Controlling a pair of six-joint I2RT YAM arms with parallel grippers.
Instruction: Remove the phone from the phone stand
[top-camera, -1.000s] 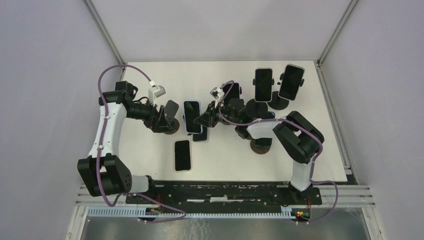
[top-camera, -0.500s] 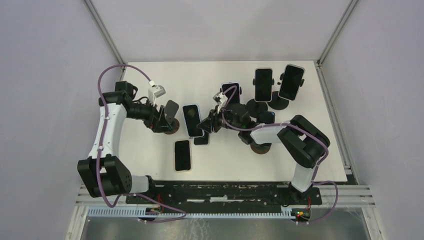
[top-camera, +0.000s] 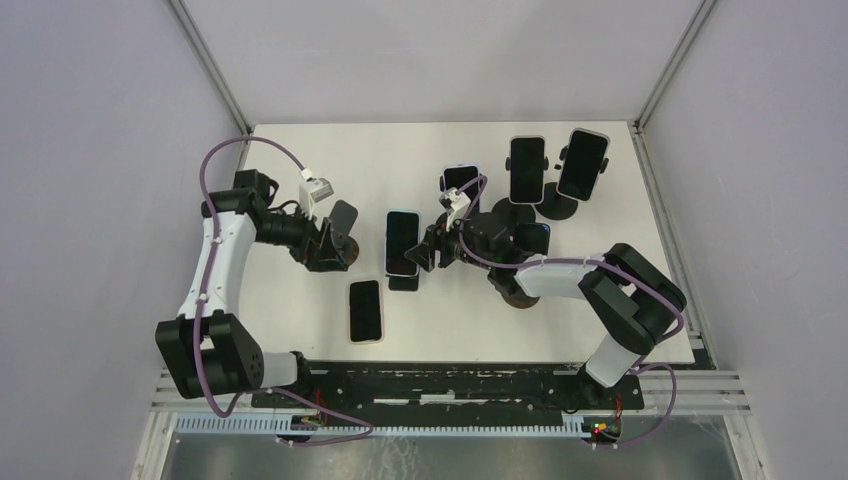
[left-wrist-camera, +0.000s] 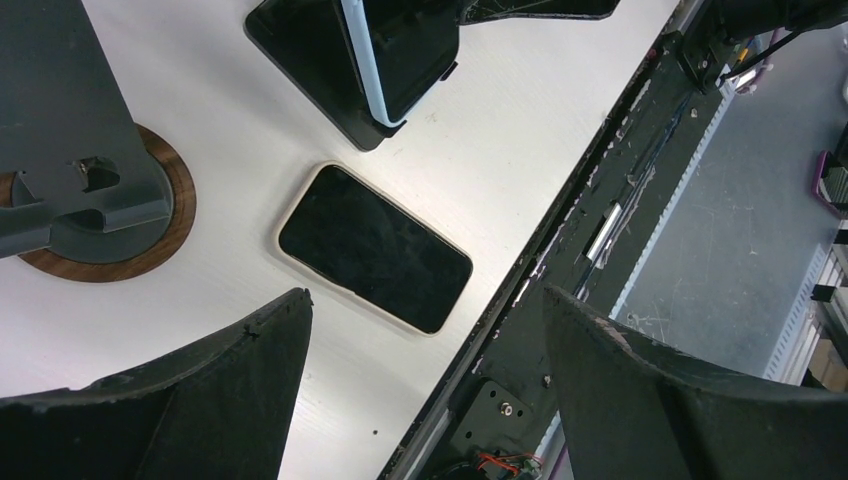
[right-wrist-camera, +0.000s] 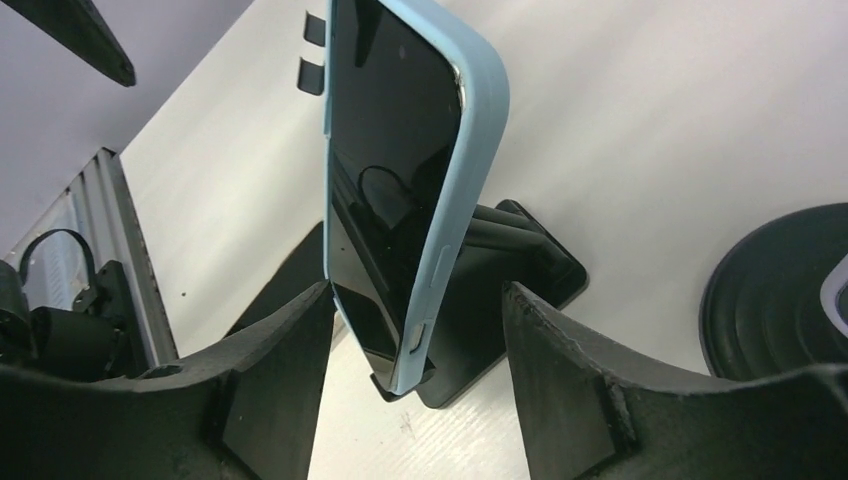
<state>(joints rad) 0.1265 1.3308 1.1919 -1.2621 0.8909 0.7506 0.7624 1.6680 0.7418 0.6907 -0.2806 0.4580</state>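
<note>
Right wrist cam: right gripper (right-wrist-camera: 417, 290) has its jaws apart, straddling the phone (right-wrist-camera: 390, 150), which has a light-blue case and a dark screen. One finger (right-wrist-camera: 270, 400) sits right at the screen-side edge and looks to be touching. The other finger has a visible gap to the case back, so the phone is not clamped. Phone is near upright, lower end down at the black phone stand (right-wrist-camera: 510, 265). Can't tell from this view whether it bears on the lip or is just clear of it. Dark round base (right-wrist-camera: 775, 290) of another stand shows at the right edge. Top cam adds what the wrist can't: the gripper comes at the phone from the right side, the phone is mid-table, and the stand's black foot shows at its near end. Left wrist cam: left gripper (left-wrist-camera: 425, 305) is spread wide over the table (left-wrist-camera: 520, 130). Under it lies a flat phone (left-wrist-camera: 375, 250), pale case, screen up, diagonal near the table's front edge. Same view catches a grey wood-based stand (left-wrist-camera: 110, 215) just beside that gripper, plus the blue-cased phone at the top edge. Only the top cam shows three more phones (top-camera: 527, 168) upright on stands at the back right, two well apart from both grippers, the third right beside the right gripper's wrist.
</note>
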